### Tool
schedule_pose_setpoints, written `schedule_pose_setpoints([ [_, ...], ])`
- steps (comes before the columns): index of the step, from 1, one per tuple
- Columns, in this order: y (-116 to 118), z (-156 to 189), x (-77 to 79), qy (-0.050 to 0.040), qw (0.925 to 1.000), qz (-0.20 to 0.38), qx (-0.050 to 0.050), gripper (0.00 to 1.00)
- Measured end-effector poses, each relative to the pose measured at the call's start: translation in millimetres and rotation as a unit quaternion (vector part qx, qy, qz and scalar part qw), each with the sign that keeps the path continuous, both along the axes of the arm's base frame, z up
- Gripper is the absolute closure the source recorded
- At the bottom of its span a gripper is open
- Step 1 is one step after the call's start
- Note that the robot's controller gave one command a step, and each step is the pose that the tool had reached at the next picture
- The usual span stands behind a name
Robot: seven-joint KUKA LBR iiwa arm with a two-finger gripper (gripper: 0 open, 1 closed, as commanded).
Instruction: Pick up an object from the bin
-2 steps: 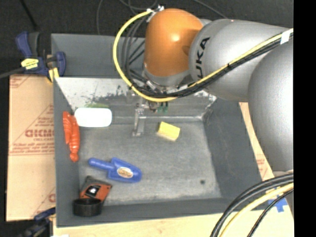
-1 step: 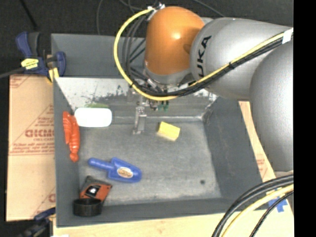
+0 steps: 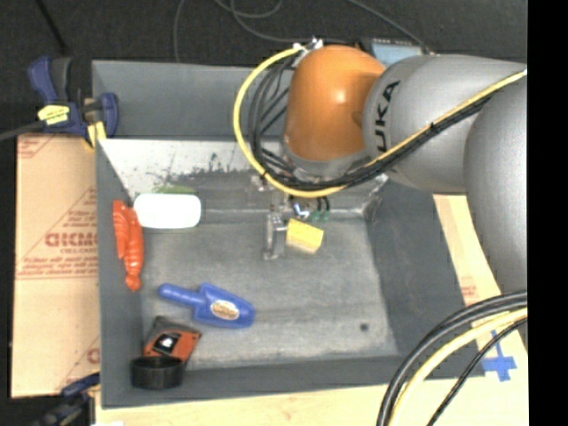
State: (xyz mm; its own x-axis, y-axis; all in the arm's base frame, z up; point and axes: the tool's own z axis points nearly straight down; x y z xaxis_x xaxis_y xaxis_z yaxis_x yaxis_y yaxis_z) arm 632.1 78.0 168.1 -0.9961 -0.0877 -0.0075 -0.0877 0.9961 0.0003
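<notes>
Fingers (image 3: 272, 238) parted, small yellow block (image 3: 304, 236) tilted just beside one finger, middle of grey bin (image 3: 293, 327)

Down on the grey metal bin (image 3: 302, 318), the floor is mostly bare. Far left, there's a white oblong pad (image 3: 167, 211) lying flat by the speckled far wall. Just beside it, along the left wall, runs an orange ridged piece (image 3: 130, 243). Nearer us, a blue handled tool (image 3: 209, 304) lies slantwise. In the near-left corner an orange-and-black gadget (image 3: 171, 340) touches a black round cap (image 3: 157, 374). Mid-floor sits a small yellow block (image 3: 304, 236), though whether it rests there I can't tell.
</notes>
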Motion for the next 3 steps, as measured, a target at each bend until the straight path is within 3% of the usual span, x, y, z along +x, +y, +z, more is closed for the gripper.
schedule_pose_setpoints([
  [1, -30.7, -53.1, 2.6, 0.0005, 0.9993, -0.037, 0.000, 0.00],
  [2, -74.3, -63.3, -9.3, 0.0033, 0.9999, 0.012, -0.001, 0.00],
  [3, -91.9, -85.6, -15.9, 0.0003, 0.9994, 0.036, -0.001, 0.00],
])
